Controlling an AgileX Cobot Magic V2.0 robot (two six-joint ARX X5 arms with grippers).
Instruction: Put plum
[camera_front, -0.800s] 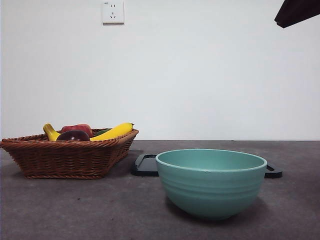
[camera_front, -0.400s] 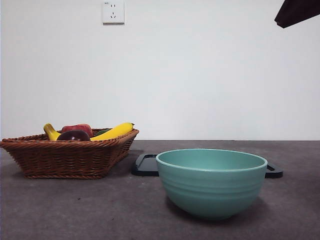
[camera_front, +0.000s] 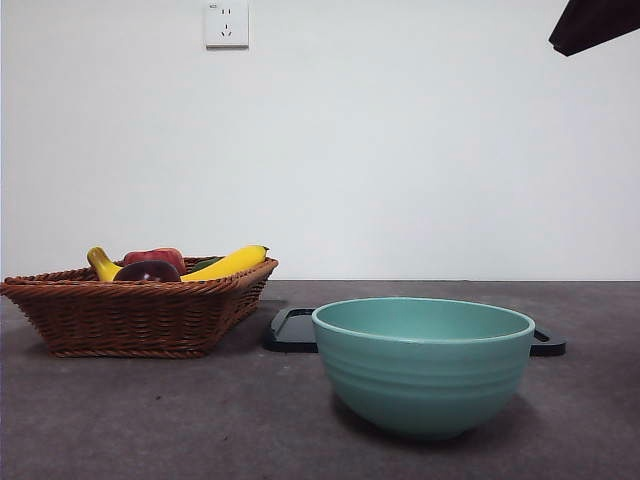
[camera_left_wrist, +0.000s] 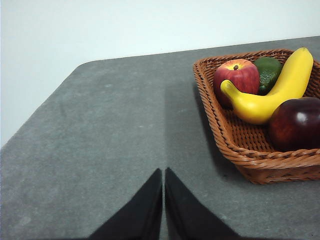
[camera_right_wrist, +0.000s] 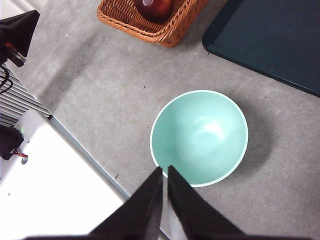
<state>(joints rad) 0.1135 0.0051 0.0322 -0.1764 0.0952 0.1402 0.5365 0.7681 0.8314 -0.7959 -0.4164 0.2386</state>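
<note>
The dark maroon plum lies in the wicker basket at its near corner; it also shows in the front view and the right wrist view. A teal bowl stands empty on the table, also seen from above in the right wrist view. My left gripper is shut and empty, above the bare table beside the basket. My right gripper is shut and empty, high above the bowl's rim. One arm shows as a dark tip at the front view's top right corner.
The basket also holds a red apple, a yellow banana and a green fruit. A dark tray lies flat behind the bowl. The table's edge and a white surface lie near the bowl.
</note>
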